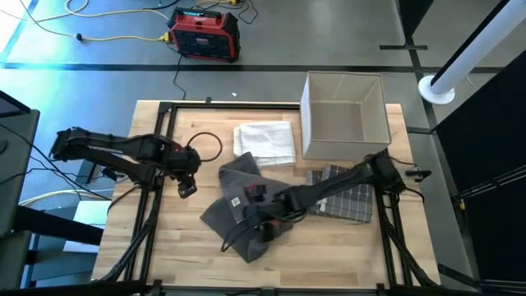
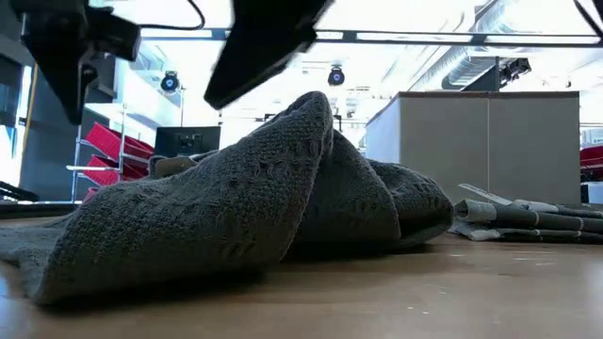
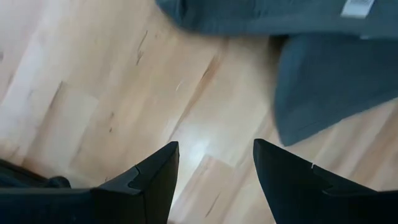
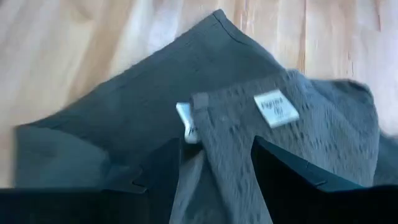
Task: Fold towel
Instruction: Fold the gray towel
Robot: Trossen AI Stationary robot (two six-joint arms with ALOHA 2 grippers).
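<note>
Bare wood left of the grey towel point(image 1: 238, 201); box point(image 1: 343, 115) behind.

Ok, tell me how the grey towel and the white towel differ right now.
The grey towel lies crumpled mid-table; the white towel sits neatly folded beside the box. The right gripper is over the grey towel; nothing touches the white one. Both rest on the wooden table.

Grey floor point(image 1: 345, 33) around wooden table point(image 1: 329, 255). Red-black equipment case point(image 1: 204, 34) on floor beyond table, yellow cable point(image 1: 107, 29) trailing beside it. White pipe point(image 1: 477, 49) at corner. Low view: bright ceiling lights point(image 2: 405, 19), red shelving point(image 2: 104, 151) in background.
</note>
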